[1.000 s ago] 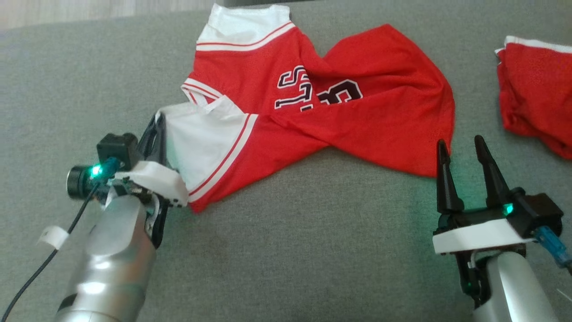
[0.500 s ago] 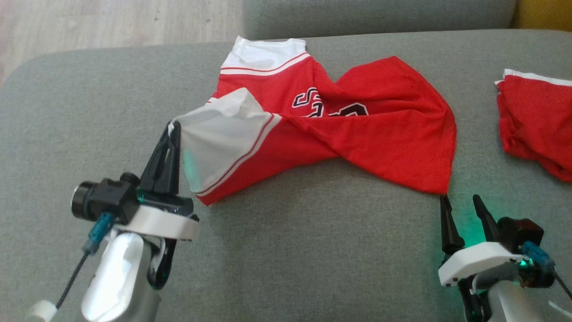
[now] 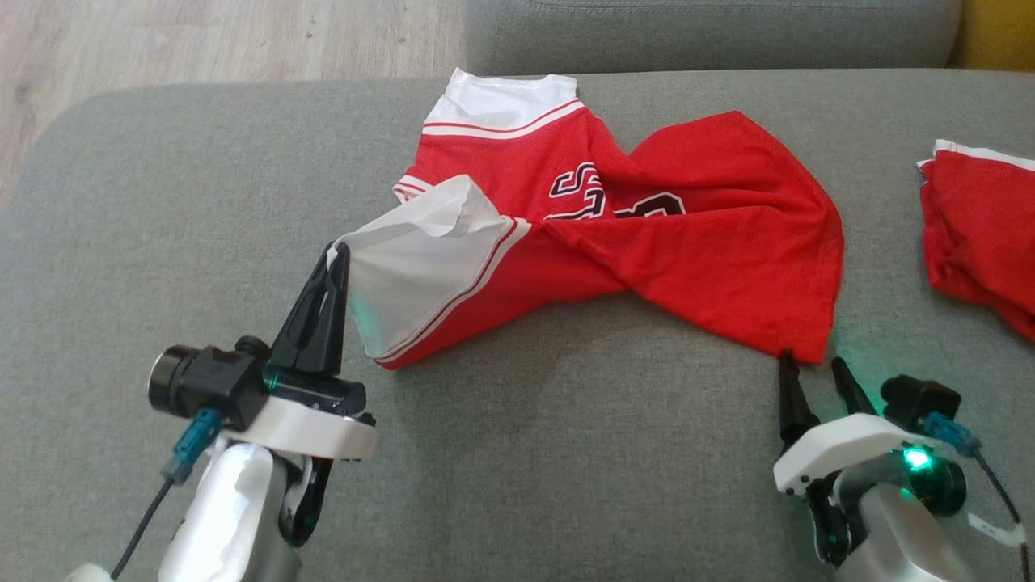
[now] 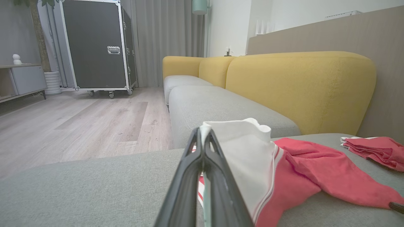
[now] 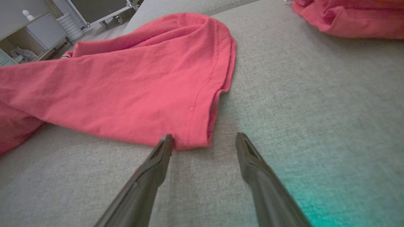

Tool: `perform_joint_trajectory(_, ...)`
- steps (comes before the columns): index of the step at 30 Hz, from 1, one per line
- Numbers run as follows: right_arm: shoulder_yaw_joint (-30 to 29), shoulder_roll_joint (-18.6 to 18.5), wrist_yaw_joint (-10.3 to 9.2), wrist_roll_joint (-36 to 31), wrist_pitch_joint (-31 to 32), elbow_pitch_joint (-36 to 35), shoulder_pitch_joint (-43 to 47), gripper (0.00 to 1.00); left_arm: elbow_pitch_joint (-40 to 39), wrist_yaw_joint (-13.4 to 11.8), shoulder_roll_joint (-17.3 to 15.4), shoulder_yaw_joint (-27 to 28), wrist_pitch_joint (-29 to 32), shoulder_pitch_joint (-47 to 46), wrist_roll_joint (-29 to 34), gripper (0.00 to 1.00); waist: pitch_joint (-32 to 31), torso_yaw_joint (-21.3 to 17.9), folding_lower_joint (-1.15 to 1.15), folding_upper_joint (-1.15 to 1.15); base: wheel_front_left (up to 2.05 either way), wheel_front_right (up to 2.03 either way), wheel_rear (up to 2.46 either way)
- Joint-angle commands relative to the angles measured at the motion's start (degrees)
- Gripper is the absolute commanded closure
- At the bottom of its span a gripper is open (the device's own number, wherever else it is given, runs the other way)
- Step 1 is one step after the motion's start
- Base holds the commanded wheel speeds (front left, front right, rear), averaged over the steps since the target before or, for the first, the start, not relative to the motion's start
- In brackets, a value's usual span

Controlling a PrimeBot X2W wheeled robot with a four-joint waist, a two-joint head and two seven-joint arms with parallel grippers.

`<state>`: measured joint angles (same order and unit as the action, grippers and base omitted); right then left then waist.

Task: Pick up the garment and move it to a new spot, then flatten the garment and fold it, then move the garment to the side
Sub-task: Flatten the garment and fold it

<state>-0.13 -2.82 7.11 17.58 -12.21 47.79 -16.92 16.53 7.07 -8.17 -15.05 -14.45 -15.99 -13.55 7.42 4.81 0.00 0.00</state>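
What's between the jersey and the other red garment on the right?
Bare grey cushion separates the jersey from the red garment, per the head view.

The jersey [image 3: 695,242] carries dark, white-edged lettering [image 3: 578,190] on its red front. An "S" can be made out. The other characters are creased and partly covered by a fold, so they cannot be read.

Red jersey [image 3: 695,242] lying twisted on the grey sofa seat [image 3: 525,485]
White sleeves with red-striped trim; black chest lettering half hidden by a fold. The body crosses over itself, and the hem fans toward 4 o'clock. One sleeve lies flat at 12 o'clock; the 9 o'clock sleeve stands raised off the seat, its edge clamped in the left pincer [image 3: 338,252].
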Motion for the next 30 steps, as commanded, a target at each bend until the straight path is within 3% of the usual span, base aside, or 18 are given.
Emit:
perform_joint_trajectory(1,2.4,-0.1,0.37,0.5,-0.5,0.8,-1.8,0.0,-2.0,0.0,-0.6,1.9,-0.5,-1.1,0.3,1.0,-0.1,0.0,0.0,0.0,0.0,0.0,0.0)
perform_joint_trajectory(10,4.5,-0.1,0.37,2.8,-2.3,6.2,-4.7,0.0,-1.9,0.1,-0.7,2.0,-0.5,-0.5,0.9,1.0,-0.1,-0.1,0.0,0.0,0.0,0.0,0.0)
perform_joint_trajectory(12,5.2,-0.1,0.37,3.3,-2.5,7.0,-5.2,0.87,-1.9,0.1,-0.8,2.0,-0.5,-0.5,1.1,1.0,-0.2,-0.3,0.0,0.0,0.0,0.0,0.0)
perform_joint_trajectory(13,5.6,-0.1,0.37,3.7,-2.5,7.3,-5.4,1.0,-1.8,0.1,-0.8,2.1,-0.5,-0.5,1.1,1.0,-0.3,-0.4,0.0,0.0,0.0,0.0,0.0)
perform_joint_trajectory(20,8.2,-0.1,0.37,7.5,-2.8,5.0,-4.4,1.0,-1.3,-0.3,-1.6,3.8,-0.5,1.1,1.8,1.0,-3.6,-1.9,0.0,0.0,0.0,0.0,0.0)
perform_joint_trajectory(30,7.8,-0.1,0.37,4.2,-2.8,-12.8,-3.0,1.0,-6.4,-1.8,-4.1,7.6,-0.5,2.1,4.1,1.0,-8.6,-4.9,0.0,0.0,0.0,0.0,0.0)
